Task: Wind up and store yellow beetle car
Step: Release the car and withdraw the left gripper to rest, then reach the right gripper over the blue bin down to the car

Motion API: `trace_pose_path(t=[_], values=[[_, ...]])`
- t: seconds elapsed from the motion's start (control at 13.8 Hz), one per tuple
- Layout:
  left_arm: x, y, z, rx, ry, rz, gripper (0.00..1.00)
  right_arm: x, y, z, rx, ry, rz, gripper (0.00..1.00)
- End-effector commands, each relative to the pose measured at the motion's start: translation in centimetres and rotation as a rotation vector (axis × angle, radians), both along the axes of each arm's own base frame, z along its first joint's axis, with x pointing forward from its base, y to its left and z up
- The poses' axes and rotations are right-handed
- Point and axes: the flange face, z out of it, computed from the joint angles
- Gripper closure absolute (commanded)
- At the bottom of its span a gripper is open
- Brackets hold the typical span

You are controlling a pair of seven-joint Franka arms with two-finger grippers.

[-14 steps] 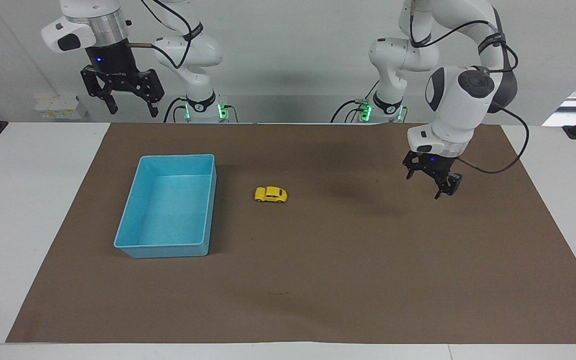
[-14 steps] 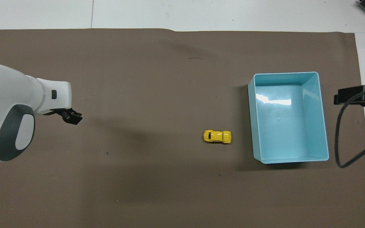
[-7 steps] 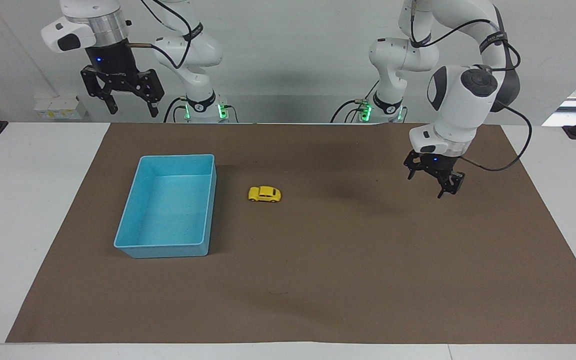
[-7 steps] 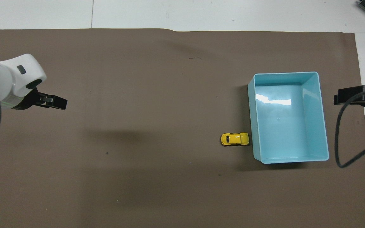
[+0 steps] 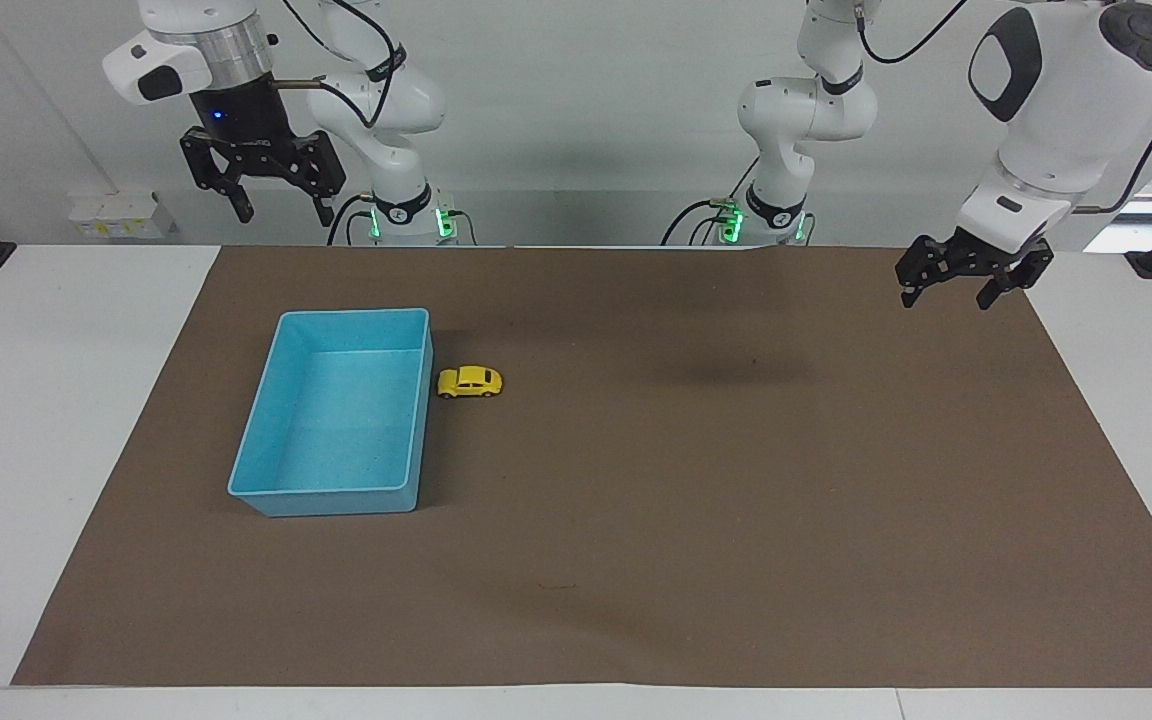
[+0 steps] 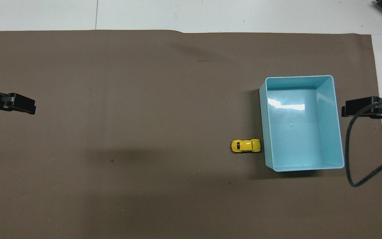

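I have the yellow beetle car [image 5: 469,382] standing on its wheels on the brown mat [image 5: 636,560], nose up against the outer wall of the light-blue tray [image 5: 424,400], touching it or very nearly so; I can't tell which. It sits outside the tray, so I judge that the storing part of the job is not yet done.

My left gripper [image 5: 966,285] hangs high over the mat's edge at its own end of the table, well apart from the car, fingers spread and holding nothing. Parked there, it leaves the middle of the mat free and gives me an unblocked look at the toy.

My right gripper [image 5: 271,195] is raised over the table's edge by its base, jaws also spread and empty. The tray lies below it and toward the middle of the table, with the car just past the tray's wall on the side away from this claw. I reckon this is the arm better placed for the pickup, since the car and tray both sit at its end.

The tray is empty and its open top faces up, ready to receive the car. With the car snug beside the wall, I'd expect a finger to have little room on that side.
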Motion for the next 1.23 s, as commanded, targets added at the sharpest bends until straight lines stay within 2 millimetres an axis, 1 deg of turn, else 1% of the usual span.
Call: trace_pose_path(t=[0.0,0.07,0.14,0.22,0.29,0.51,0.58,0.65,0.72,0.8,1.01,1.16], values=[[0.0,1.1,1.1,-0.015,0.02,0.025,0.0,-1.4,0.8,0.5,0.02,0.028,0.097,0.0],[-0.3,1.2,0.9,-0.017,0.03,0.019,0.0,-1.7,1.4,0.6,0.02,0.028,0.147,0.0],[-0.4,0.9,0.7,-0.016,0.039,0.025,0.0,-1.7,1.5,0.6,0.018,0.03,0.17,0.0],[-0.4,0.9,0.8,-0.016,0.034,0.025,0.0,-2.0,1.9,0.3,0.012,0.048,0.245,0.0],[-0.4,0.8,0.8,-0.016,0.033,0.023,0.0,-2.3,2.0,0.6,0.006,0.04,0.355,0.0],[-0.4,1.2,0.8,-0.016,0.036,0.03,0.0,-2.3,1.3,-0.3,-0.013,0.044,0.729,0.0],[-0.4,1.2,0.8,-0.016,0.033,0.03,0.0,-2.1,1.7,-1.3,-0.017,0.054,0.876,0.0],[-0.4,1.2,0.8,-0.016,0.034,0.03,0.0,-1.8,2.2,-2.7,-0.022,0.056,1.003,0.0],[-0.4,1.1,0.8,-0.016,0.034,0.028,0.0,-1.7,3.7,-3.7,-0.034,0.05,1.126,0.0],[-0.4,1.1,0.8,-0.016,0.033,0.028,0.0,-1.6,4.8,-4.5,-0.047,0.051,1.206,0.0],[-0.4,1.2,0.8,-0.016,0.034,0.03,0.0,-0.7,5.1,-6.3,-0.052,0.047,1.369,0.0],[-0.4,1.1,0.8,-0.016,0.034,0.028,0.0,-0.1,5.8,-8.9,-0.055,0.042,1.482,0.0]])
